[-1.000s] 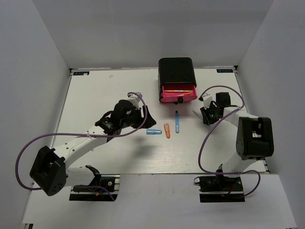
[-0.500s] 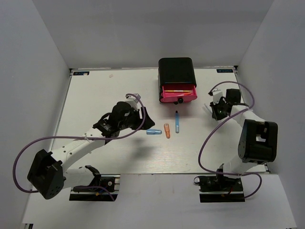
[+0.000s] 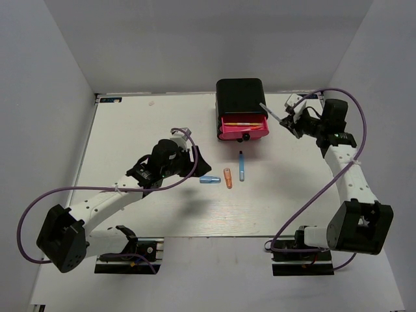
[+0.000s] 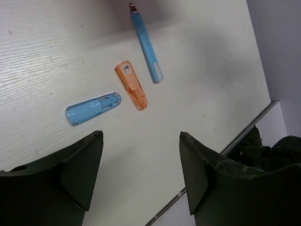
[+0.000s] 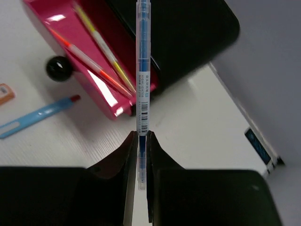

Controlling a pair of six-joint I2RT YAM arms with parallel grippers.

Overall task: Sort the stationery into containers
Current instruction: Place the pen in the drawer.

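The black cabinet (image 3: 240, 97) stands at the back with one pink drawer (image 3: 246, 133) pulled open. A pink-red stick (image 5: 89, 63) and a yellow-green stick (image 5: 101, 42) lie in that drawer (image 5: 96, 87). My right gripper (image 3: 288, 123) is shut on a grey-blue stick (image 3: 271, 113), held in the air just right of the cabinet, its tip pointing over the cabinet's black top. My left gripper (image 3: 198, 161) is open and empty above the table, left of a light-blue cylinder (image 3: 209, 179). An orange cylinder (image 3: 227, 177) and a blue pen (image 3: 241, 166) lie beside it.
The drawer's black knob (image 5: 59, 68) juts out toward the pen. In the left wrist view the light-blue cylinder (image 4: 93, 108), orange cylinder (image 4: 131, 85) and blue pen (image 4: 146, 47) lie ahead of the fingers. Grey walls enclose the white table (image 3: 143, 130).
My right arm has lifted from the table's right middle and swung back to the cabinet's right side, carrying the grey-blue stick. My left gripper has barely moved.
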